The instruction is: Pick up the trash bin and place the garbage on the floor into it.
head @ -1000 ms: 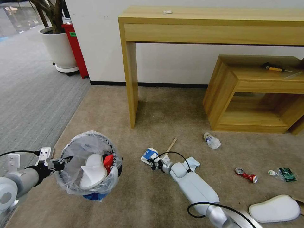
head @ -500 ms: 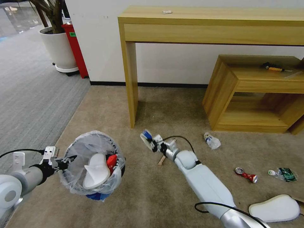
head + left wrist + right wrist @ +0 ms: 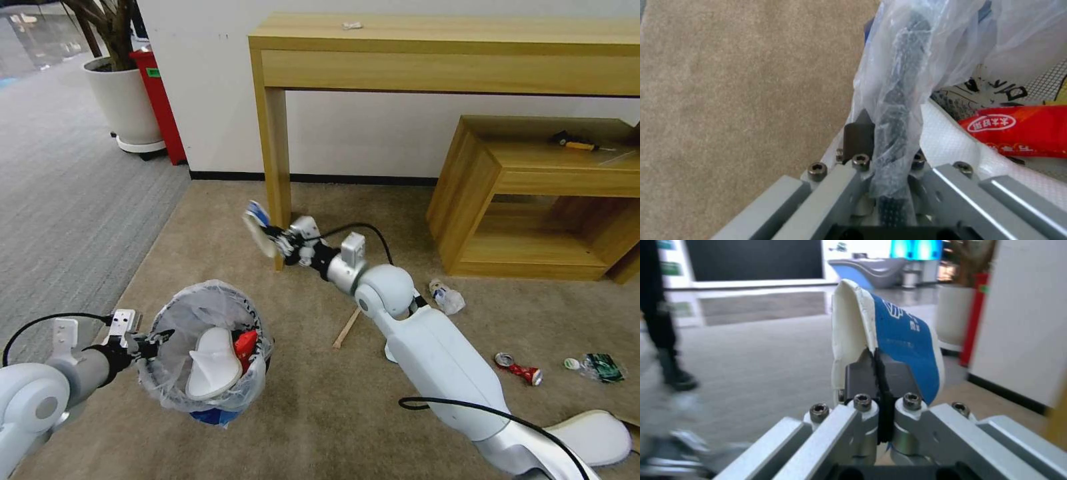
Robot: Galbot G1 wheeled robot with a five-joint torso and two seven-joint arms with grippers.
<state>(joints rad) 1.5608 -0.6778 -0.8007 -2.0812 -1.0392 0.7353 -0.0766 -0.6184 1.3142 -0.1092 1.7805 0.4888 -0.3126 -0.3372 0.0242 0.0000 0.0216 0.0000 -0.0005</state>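
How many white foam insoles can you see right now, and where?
2. One white foam insole stands inside the clear-bag-lined trash bin; the other lies on the beige carpet, partly behind the right arm. More may be buried in the bin.

Wooden desk (image 3: 440,47), white wall (image 3: 200,80)

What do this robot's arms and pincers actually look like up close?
Both arms are smooth white shells with silver-grey round joints and loose black cables. The left gripper and right gripper are black at the tips, on grey metal blocks studded with small hex bolts.
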